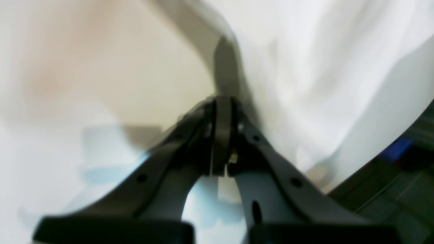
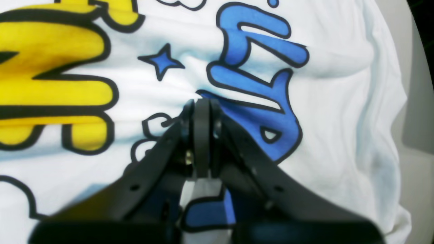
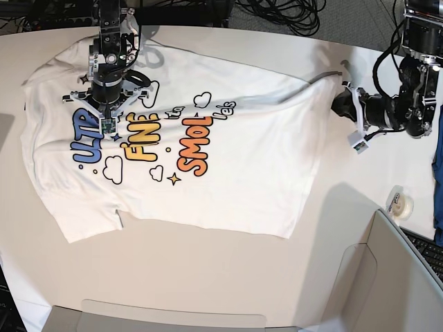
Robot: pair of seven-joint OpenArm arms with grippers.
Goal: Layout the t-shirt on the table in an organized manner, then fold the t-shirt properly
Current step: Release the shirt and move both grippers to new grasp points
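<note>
The t-shirt point(image 3: 208, 173) is spread print-up on the table point(image 3: 208, 283), its edge pinched in the clenched left gripper point(image 3: 340, 104) for tension, while the empty, clenched right gripper point(image 3: 104, 114) hovers over the blue lettering

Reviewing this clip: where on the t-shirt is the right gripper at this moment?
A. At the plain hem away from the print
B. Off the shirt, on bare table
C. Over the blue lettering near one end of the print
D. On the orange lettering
C. In the base view the right gripper hovers over the t-shirt at the blue lettering, and its wrist view shows shut jaws over blue letters.
</note>
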